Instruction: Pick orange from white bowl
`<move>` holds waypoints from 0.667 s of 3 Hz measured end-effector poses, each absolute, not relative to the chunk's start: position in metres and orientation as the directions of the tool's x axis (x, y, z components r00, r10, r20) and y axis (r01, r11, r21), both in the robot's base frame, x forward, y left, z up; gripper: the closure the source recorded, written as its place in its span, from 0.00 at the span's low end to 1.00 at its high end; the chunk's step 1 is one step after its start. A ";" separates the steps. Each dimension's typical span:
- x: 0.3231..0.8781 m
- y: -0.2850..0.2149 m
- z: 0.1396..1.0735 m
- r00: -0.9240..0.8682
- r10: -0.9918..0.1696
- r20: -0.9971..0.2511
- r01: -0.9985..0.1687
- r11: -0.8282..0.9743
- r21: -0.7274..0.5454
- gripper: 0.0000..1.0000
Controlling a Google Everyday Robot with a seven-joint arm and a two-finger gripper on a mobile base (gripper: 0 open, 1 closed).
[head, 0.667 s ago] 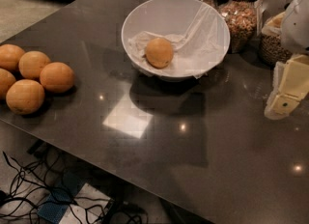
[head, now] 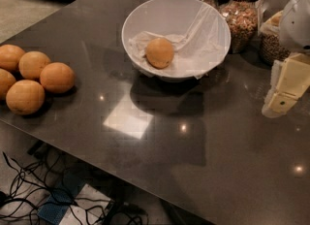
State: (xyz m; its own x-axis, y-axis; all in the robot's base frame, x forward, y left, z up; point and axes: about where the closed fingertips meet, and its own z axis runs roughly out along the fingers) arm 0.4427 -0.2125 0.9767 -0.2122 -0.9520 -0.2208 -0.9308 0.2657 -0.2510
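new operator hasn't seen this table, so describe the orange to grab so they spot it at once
On the dark table, find the wide white bowl at the far side, beside the glass jars; the gripper hangs to its right, apart. The orange lies alone on crumpled white paper inside the bowl, unlike the five oranges bunched on the bare tabletop at the left.

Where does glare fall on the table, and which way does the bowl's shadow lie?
Camera view: a bright rectangular glare patch on the table, in front of the white bowl; its shadow falls toward the camera; the gripper hangs at the right edge.
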 end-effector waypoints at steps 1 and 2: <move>0.469 -0.195 0.969 -0.178 -0.947 -0.269 -0.930 0.251 -0.269 0.00; 0.505 -0.167 0.969 -0.109 -0.927 -0.360 -0.923 0.229 -0.310 0.00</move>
State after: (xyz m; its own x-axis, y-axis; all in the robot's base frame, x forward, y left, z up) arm 0.5055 -0.1665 0.9694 -0.1094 -0.9266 -0.3599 -0.9225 0.2294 -0.3103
